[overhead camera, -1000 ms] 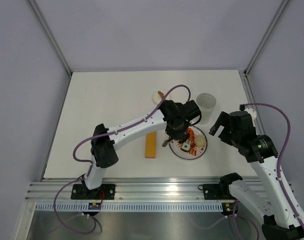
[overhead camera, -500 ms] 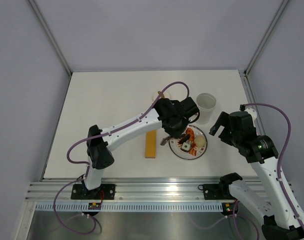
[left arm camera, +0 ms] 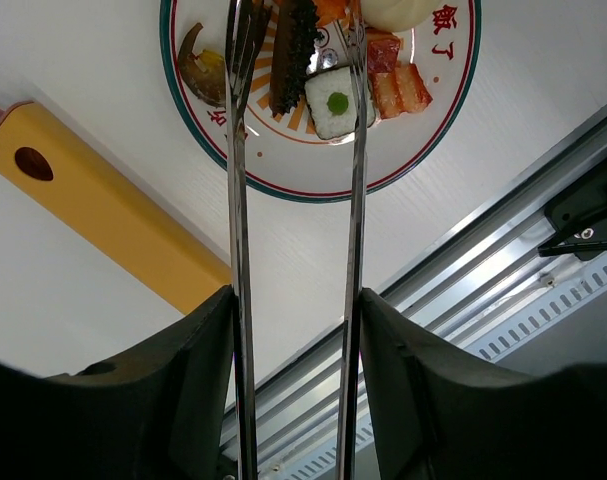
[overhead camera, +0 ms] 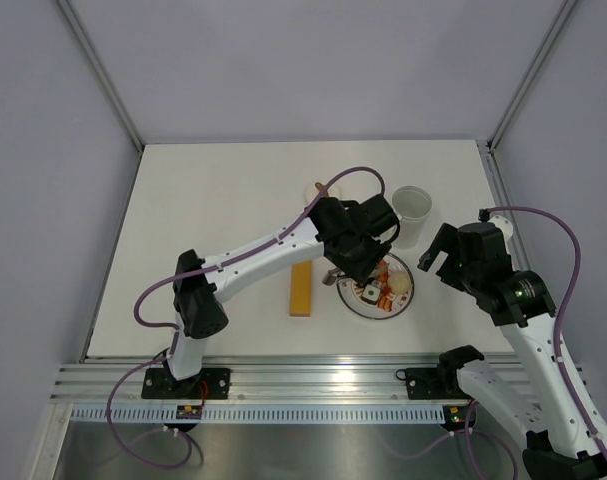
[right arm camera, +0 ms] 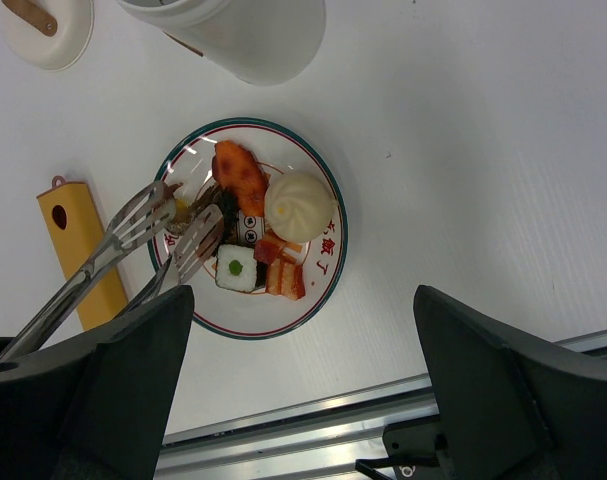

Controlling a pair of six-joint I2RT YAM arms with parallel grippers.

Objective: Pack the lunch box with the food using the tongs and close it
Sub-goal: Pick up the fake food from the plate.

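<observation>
Over the plate (right arm camera: 313,290), the tongs (left arm camera: 241,300) stand spread above the food (right arm camera: 299,206).
The left hand (left arm camera: 295,310) grasps the tongs; the right hand (right arm camera: 301,300), released, hangs right of the plate.

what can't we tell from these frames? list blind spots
- tongs tips: cut off by the top edge in left wrist view, under the left arm in top external; contact with the food undecidable.
- lunch box inside: cropped by right wrist view's top edge; too small in top external.
- lid: cropped at right wrist corner, partly behind the left arm's cable in top external.
</observation>
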